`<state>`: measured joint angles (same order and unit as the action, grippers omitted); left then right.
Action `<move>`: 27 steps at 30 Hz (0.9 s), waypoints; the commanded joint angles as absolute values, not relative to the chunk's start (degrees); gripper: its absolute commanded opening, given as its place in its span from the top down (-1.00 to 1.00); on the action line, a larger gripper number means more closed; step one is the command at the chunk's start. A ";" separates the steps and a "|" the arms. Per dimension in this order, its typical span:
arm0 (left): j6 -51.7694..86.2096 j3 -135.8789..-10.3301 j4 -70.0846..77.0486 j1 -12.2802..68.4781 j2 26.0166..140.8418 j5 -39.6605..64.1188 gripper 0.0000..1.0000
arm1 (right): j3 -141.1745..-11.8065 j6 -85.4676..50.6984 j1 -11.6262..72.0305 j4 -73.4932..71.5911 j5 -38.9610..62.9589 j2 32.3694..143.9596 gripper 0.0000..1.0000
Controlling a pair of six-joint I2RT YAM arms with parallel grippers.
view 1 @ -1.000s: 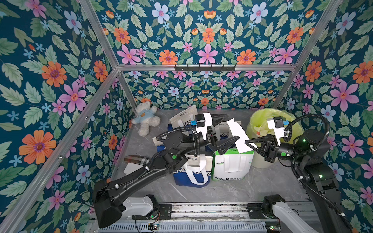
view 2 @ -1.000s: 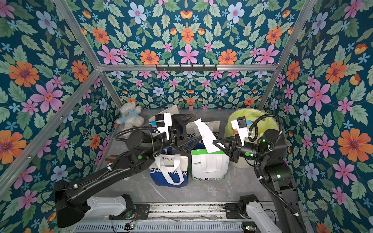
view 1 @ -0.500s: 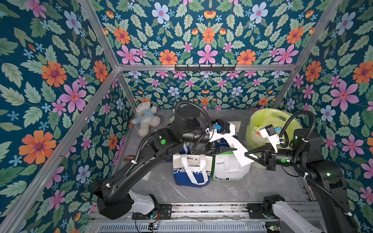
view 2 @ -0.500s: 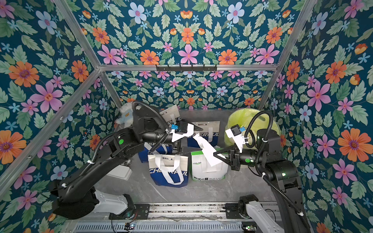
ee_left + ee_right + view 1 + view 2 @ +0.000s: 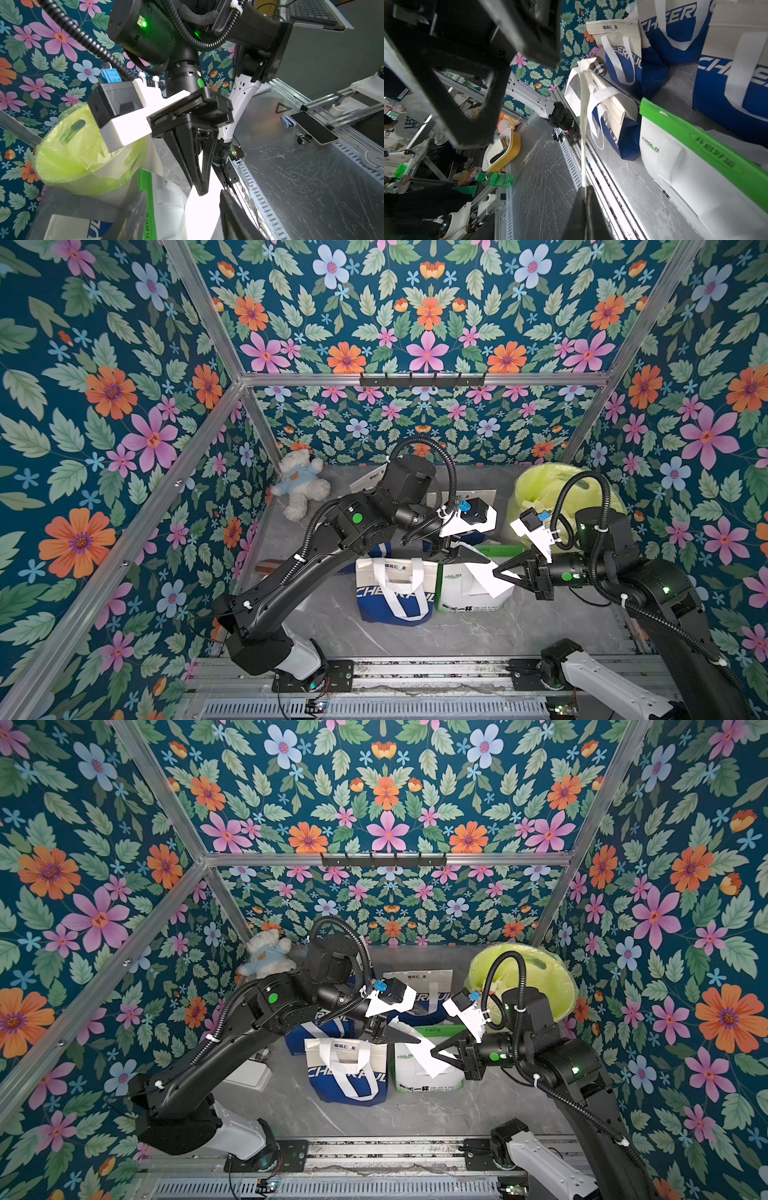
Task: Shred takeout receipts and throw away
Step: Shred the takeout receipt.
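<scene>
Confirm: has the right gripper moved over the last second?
Yes. In a top view the right gripper shifted down-frame: from above the band of the green-topped bag to over its white face.

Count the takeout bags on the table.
5: a green bag and a blue bag side by side in front, a third bag behind the blue one, a fourth bag and a fifth bag farther back. Others may be hidden.

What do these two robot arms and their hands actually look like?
The left arm and right arm are black jointed segments with white bases, green lights and ribbed black cables. The left hand and right hand have two pointed black fingers, topped by a white bracket holding a black camera with a blue plug.
</scene>
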<state>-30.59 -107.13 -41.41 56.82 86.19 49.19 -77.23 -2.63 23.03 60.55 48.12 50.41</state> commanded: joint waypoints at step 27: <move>-32.54 -105.61 -49.00 56.77 89.36 43.07 0.25 | -78.79 0.43 23.19 61.43 45.58 51.85 1.00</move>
<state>-31.05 -104.88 -45.60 56.82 88.95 43.97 -78.26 -0.91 23.14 61.45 45.69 51.66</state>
